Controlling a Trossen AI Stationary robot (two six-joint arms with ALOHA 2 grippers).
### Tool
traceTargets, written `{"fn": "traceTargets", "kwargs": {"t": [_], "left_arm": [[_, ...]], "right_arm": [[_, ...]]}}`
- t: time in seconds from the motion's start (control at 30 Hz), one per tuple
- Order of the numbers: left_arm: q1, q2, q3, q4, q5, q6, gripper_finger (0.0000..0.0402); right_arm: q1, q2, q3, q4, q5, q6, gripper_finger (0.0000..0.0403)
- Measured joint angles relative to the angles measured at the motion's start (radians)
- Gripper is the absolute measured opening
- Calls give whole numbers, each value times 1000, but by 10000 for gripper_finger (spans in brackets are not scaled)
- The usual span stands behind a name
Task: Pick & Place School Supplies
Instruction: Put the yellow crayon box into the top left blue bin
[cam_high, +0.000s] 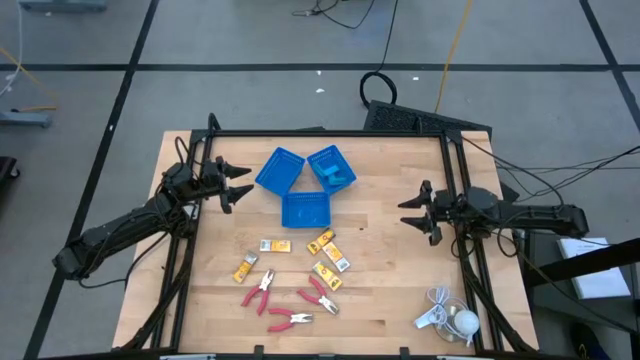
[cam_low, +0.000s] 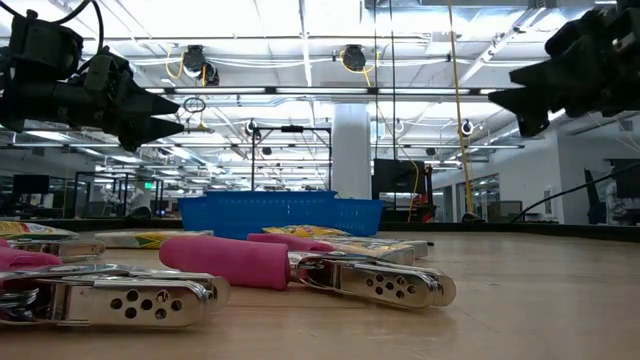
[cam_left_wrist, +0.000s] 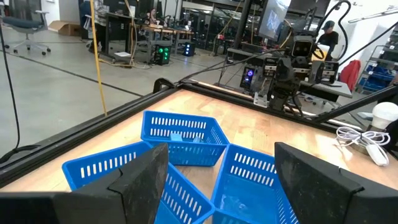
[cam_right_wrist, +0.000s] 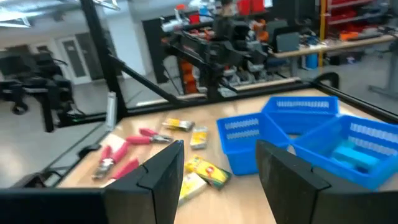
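Several yellow-orange packets (cam_high: 320, 241) (cam_right_wrist: 208, 171) lie flat in the middle of the wooden table. Three red-handled pliers (cam_high: 289, 320) (cam_low: 300, 268) lie nearer the front edge. Light-blue pieces (cam_high: 338, 178) (cam_right_wrist: 351, 154) rest inside the far right blue tray (cam_high: 331, 167). My left gripper (cam_high: 240, 187) (cam_left_wrist: 221, 186) hovers open at the table's left, level, pointing toward the trays. My right gripper (cam_high: 408, 212) (cam_right_wrist: 221, 180) hovers open at the table's right, level, pointing toward the middle. Neither has anything between its fingers.
Three square blue trays cluster at the far middle: one at the left (cam_high: 279, 170), one at the right, and one nearer the front (cam_high: 305, 209). A white corded gadget (cam_high: 448, 315) lies at the front right corner. A black frame (cam_high: 455, 170) borders the table.
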Motion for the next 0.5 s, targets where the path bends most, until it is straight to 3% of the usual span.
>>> {"fn": "traceTargets", "kwargs": {"t": [0.5], "left_arm": [[0, 0, 0, 0, 0, 0, 294]], "right_arm": [[60, 5, -2, -35, 21, -44, 188]]}}
